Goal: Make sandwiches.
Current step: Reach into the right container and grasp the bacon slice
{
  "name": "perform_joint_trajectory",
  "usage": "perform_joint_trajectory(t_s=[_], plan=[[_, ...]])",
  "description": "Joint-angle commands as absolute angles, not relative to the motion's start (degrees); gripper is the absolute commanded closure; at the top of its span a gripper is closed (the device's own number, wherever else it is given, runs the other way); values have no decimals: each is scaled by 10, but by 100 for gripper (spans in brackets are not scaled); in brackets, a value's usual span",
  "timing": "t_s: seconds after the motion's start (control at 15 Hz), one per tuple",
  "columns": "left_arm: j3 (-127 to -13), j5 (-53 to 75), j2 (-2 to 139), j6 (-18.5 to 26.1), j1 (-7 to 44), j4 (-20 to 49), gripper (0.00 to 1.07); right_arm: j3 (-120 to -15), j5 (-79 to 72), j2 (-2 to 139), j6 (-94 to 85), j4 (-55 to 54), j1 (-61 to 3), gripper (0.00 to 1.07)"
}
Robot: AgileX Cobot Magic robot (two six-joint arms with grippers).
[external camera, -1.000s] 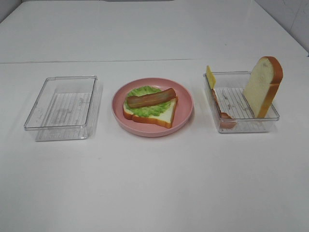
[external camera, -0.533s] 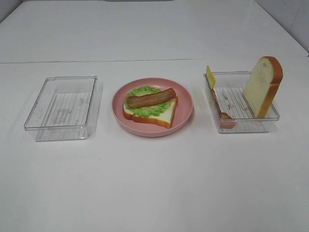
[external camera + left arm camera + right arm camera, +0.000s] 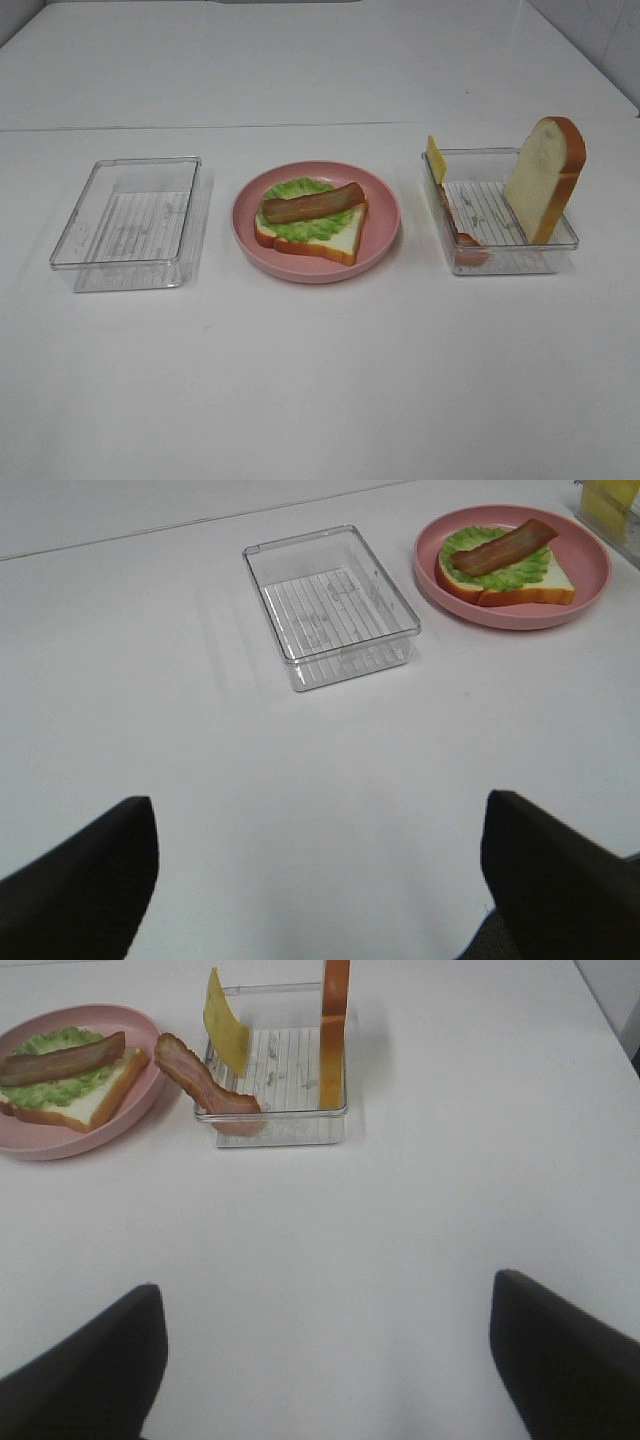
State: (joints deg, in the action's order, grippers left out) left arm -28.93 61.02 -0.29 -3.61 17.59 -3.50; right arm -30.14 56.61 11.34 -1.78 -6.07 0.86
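Observation:
An open sandwich lies on the round pink plate (image 3: 386, 225): a white bread slice (image 3: 338, 240) under a green lettuce leaf (image 3: 322, 226) and one bacon strip (image 3: 312, 202). The right clear tray (image 3: 510, 260) holds an upright bread slice (image 3: 541, 180), a yellow cheese slice (image 3: 436, 158) and a second bacon strip (image 3: 462, 238), both leaning at its left wall. The exterior view shows neither gripper. My left gripper (image 3: 318, 810) is open and empty, short of the left tray (image 3: 345, 660). My right gripper (image 3: 325, 1290) is open and empty, short of the right tray (image 3: 280, 1132).
An empty clear tray (image 3: 130, 268) stands left of the plate. The white table has a seam across the back. White table surface lies between the trays and the front edge. The table's right edge shows in the right wrist view.

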Motion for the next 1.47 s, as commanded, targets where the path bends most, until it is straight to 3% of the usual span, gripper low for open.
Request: perform_joint_trajectory(t_s=[0.07,0.4,0.73,0.8,1.0,1.47], plan=[[-286,600,-9,-34,178,-34,23,-306,517,207,-19,-84,13,25],[-286,600,-9,-34,178,-34,23,-388,485,493,-92,-154,13,25],[-286,600,-9,-34,178,-34,23,-574,567,744,-160,-224,13,25],[-286,600,-9,-34,178,-34,23,-670,607,836,-160,-237,13,25],[-286,600,-9,-34,178,-34,23,-753,638,916,-160,-249,11,29],[-286,600,-9,-34,178,-34,23,-875,639,1051,-69,-179,-130,34]])
